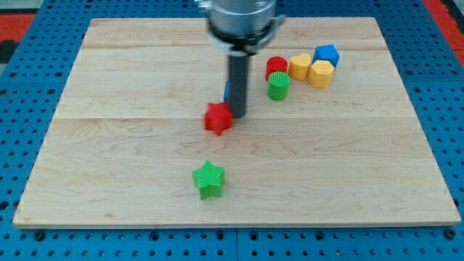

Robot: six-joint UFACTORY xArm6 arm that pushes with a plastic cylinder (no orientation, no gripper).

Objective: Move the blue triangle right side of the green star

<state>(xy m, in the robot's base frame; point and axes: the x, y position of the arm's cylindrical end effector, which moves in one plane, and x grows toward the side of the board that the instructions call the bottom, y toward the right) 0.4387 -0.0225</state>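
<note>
The green star (209, 179) lies near the view's bottom, a little left of centre. The blue triangle (227, 92) shows only as a thin blue sliver at the left edge of my rod; the rest is hidden behind it. My tip (237, 114) rests on the board just right of a red star-like block (218, 118), touching or nearly touching it. The tip is well above the green star and slightly to its right.
A cluster sits at the view's upper right: a red cylinder (276, 66), a green cylinder (278, 85), a yellow heart-like block (299, 66), a yellow hexagon block (320, 73) and a blue block (327, 54). The wooden board (109, 145) lies on a blue pegboard.
</note>
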